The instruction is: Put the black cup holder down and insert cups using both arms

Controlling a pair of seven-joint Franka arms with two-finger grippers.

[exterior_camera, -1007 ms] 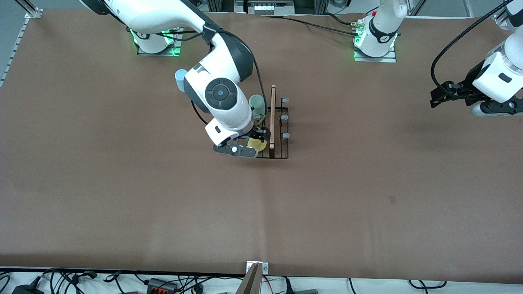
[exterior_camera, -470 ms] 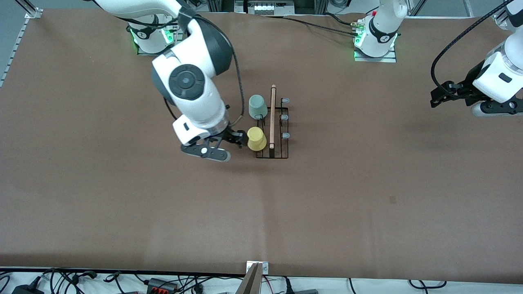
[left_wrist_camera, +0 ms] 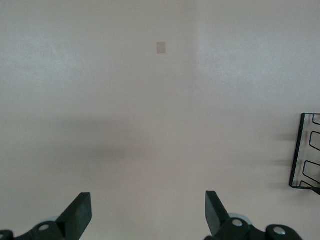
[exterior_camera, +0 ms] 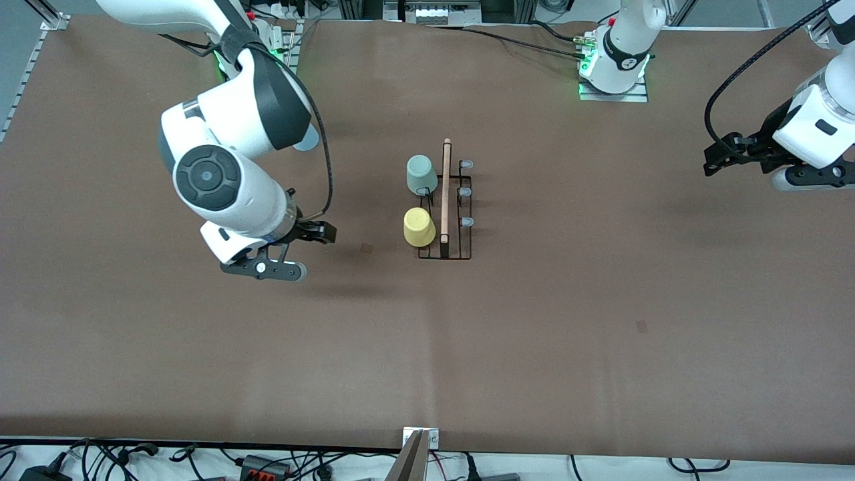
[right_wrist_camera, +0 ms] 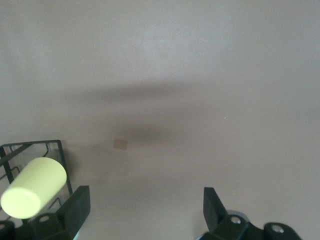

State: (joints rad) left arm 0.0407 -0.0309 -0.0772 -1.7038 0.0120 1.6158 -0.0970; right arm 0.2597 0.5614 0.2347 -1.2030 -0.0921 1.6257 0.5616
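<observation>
Black wire cup holder with wooden bar: holds mint tumbler, yellow tumbler | right end effector: open, empty, over brown worktop | left end effector: open, waiting

I see matt brown table covering, thin black wire holder with a light wooden bar, 3 smooth matt plastic cups.
</observation>
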